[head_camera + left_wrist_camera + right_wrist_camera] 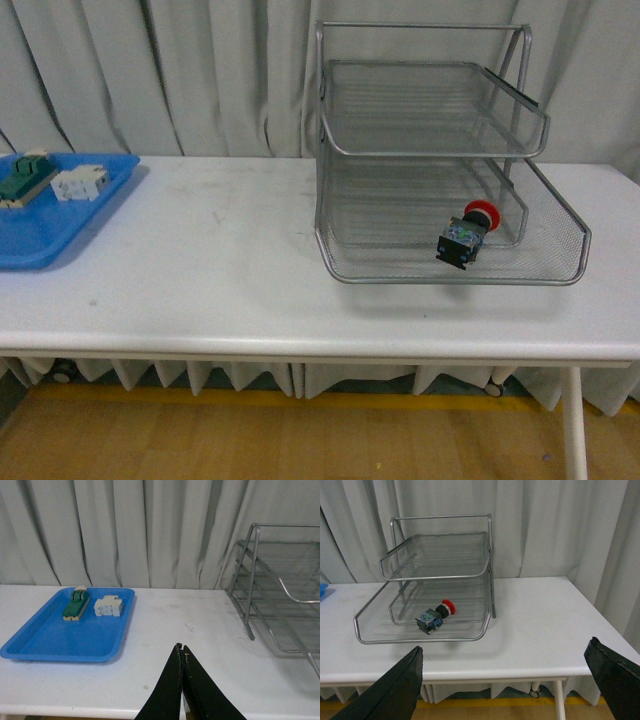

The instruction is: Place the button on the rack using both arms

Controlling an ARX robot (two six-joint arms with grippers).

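Observation:
The button [468, 233], red round cap on a dark body with a blue end, lies on its side in the lowest tier of the silver wire-mesh rack [340, 160]. It also shows in the right wrist view [435, 616], inside the rack [489, 555]. Neither arm shows in the front view. My left gripper [181, 649] is shut and empty, back from the white table's front edge, pointing toward the gap between the blue tray and the rack [254, 580]. My right gripper [505, 655] is wide open and empty, back from the table's front edge, well short of the rack.
A flat blue tray [40, 235] sits at the table's left end, holding a green-and-cream switch block [24, 178] and a white block [80, 183]; both show in the left wrist view [76, 605] [108, 606]. Grey curtains hang behind. The table's right edge [600, 620] is near.

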